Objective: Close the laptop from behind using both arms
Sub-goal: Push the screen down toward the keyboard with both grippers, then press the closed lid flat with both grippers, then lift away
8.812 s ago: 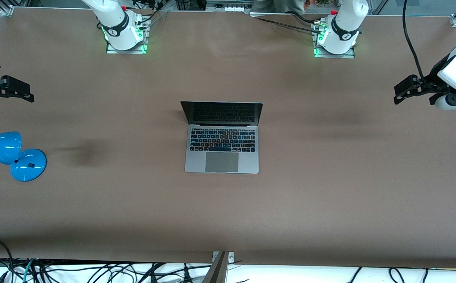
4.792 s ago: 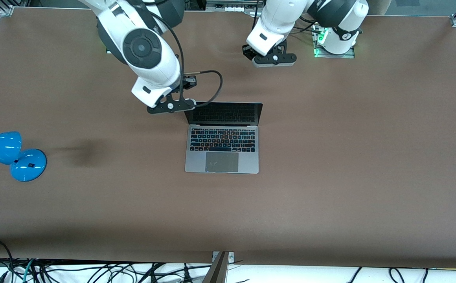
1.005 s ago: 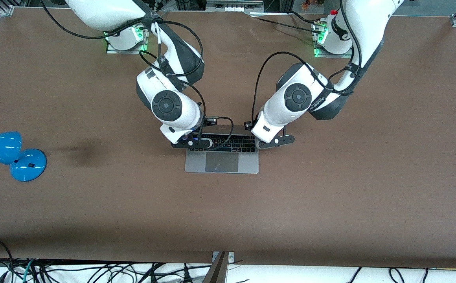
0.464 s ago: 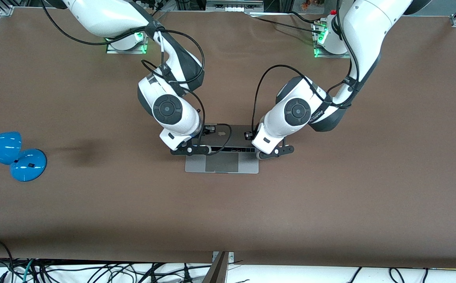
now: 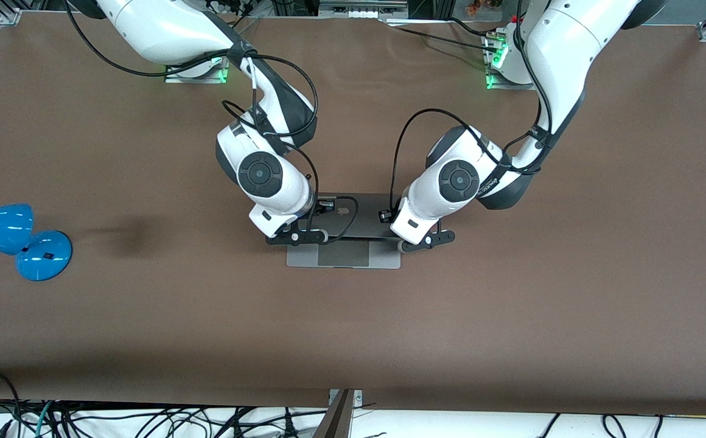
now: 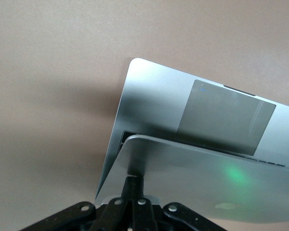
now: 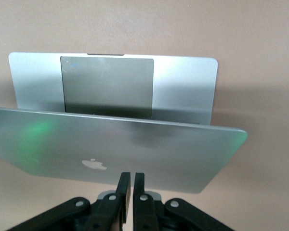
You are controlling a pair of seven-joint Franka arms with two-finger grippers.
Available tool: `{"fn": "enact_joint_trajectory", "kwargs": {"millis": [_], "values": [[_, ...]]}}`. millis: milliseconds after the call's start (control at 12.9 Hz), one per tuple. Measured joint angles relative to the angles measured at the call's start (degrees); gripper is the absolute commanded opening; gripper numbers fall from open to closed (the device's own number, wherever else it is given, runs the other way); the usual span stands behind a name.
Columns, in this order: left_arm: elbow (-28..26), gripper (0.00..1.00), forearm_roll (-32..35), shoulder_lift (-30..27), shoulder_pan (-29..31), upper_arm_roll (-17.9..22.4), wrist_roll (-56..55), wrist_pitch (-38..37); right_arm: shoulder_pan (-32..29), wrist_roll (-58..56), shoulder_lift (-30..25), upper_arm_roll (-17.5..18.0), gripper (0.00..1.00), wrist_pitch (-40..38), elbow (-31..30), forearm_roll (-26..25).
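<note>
The silver-grey laptop (image 5: 344,258) lies at the middle of the table with its lid (image 5: 362,220) tilted far down over the keyboard; only the trackpad strip shows. My right gripper (image 5: 297,237) is shut and presses its fingertips on the lid's outer face at the end toward the right arm. My left gripper (image 5: 424,241) is shut and presses on the lid's other end. In the left wrist view the shut gripper (image 6: 136,180) touches the lid (image 6: 207,173) above the base (image 6: 154,101). In the right wrist view the shut gripper (image 7: 129,176) meets the lid (image 7: 135,142) beside the apple logo (image 7: 94,164).
A blue desk lamp (image 5: 15,238) lies at the table's edge toward the right arm's end. The arm bases (image 5: 195,67) (image 5: 514,73) stand at the table's edge farthest from the front camera. Loose cables (image 5: 146,420) hang below the table edge nearest that camera.
Both grippers have moved toward the front camera and lower, pushing the lid down. The keyboard, still showing a second ago, is now covered by the lid.
</note>
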Motion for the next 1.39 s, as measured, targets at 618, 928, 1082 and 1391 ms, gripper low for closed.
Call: {"fn": "enact_joint_trajectory", "kwargs": {"millis": [618, 928, 1082, 1391], "values": [[1.6, 0.00, 0.0, 1.8, -3.7, 3.8, -0.5, 2.6, 0.0, -2.3, 2.6, -0.8, 0.09, 4.1, 0.0, -0.9], [2.3, 0.00, 0.0, 2.7, -4.8, 4.6, -0.9, 2.9, -0.1, -4.1, 3.9, -1.7, 0.09, 7.1, 0.0, -1.6], [2.8, 0.00, 0.0, 3.4, -4.8, 4.7, -0.9, 3.3, -0.1, -4.9, 4.8, -1.9, 0.09, 8.3, 0.0, -1.7], [3.2, 0.00, 0.0, 4.9, -5.1, 5.6, -0.9, 4.9, -0.1, -5.1, 5.7, -1.9, 0.09, 10.8, 0.0, -2.7]]}}
